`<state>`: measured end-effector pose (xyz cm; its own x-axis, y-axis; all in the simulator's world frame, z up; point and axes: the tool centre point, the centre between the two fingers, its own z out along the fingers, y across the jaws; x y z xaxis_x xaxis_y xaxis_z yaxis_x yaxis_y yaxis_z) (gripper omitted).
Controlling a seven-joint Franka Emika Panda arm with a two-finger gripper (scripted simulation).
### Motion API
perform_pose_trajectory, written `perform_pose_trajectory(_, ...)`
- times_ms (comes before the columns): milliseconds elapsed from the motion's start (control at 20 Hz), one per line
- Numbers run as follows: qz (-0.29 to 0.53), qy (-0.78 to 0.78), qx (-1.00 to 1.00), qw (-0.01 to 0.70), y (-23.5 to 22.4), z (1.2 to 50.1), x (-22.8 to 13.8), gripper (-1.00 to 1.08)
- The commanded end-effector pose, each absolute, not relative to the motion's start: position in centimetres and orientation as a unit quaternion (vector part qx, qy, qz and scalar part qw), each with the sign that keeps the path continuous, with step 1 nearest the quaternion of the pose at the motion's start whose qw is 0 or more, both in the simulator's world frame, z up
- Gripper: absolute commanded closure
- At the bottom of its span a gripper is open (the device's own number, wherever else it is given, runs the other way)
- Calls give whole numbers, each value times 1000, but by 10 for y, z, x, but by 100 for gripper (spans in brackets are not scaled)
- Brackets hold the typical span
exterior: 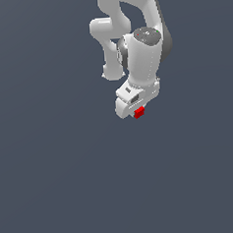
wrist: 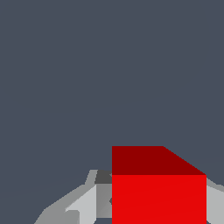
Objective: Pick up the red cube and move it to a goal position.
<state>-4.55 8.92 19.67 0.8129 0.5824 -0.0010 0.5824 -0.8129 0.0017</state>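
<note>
One small, plain-faced red cube (exterior: 139,112) sits clamped in the smooth white gripper (exterior: 137,113).

The arm (exterior: 136,48) looks like smooth white plastic with a soft sheen, darker grey at one joint. The gripper (exterior: 135,107) has the same pale, moulded finish. The red cube (wrist: 159,192) is plain and matt, flat-coloured, without texture, its faces evenly smooth.
</note>
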Motion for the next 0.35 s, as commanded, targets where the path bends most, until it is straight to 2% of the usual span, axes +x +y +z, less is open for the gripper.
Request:
perform_pose_trajectory(0, 0, 305, 952, 1, 94, 204, -51, 108)
perform_pose_trajectory(300, 0, 305, 952, 0, 99, 211, -54, 108)
